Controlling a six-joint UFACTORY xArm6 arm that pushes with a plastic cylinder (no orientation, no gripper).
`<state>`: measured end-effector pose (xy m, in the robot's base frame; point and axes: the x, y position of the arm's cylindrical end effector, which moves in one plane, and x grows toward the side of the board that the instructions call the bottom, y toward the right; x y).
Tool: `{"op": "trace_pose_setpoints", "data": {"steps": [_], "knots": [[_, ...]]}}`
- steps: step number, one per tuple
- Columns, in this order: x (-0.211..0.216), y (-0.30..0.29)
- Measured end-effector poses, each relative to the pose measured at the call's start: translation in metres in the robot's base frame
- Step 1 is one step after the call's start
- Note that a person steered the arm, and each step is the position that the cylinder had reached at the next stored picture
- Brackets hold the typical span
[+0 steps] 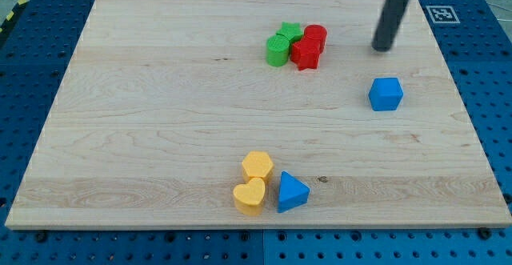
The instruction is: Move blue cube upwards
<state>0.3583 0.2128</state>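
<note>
The arm's jawless rod, holding nothing, has its tip (383,49) behind the blue cube (386,94), not touching it.

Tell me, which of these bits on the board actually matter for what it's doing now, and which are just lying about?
In the job:
- blue cube, at the view's right
- my tip, just behind that cube, not touching it

Lying about:
- green blocks and red blocks, bunched near the top
- yellow hexagon, yellow heart and blue triangle, bunched near the bottom

Two blue blocks (386,94) (292,191), two yellow (257,166) (250,195), two green (278,51) (290,31), two red (306,54) (316,34).
</note>
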Motion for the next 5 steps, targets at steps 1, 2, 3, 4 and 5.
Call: {"op": "trace_pose_setpoints", "data": {"steps": [1,2,3,4,5], "knots": [[0.061,0.032],[0.12,0.046],[0.149,0.038],[0.145,0.026],[0.132,0.015]]}}
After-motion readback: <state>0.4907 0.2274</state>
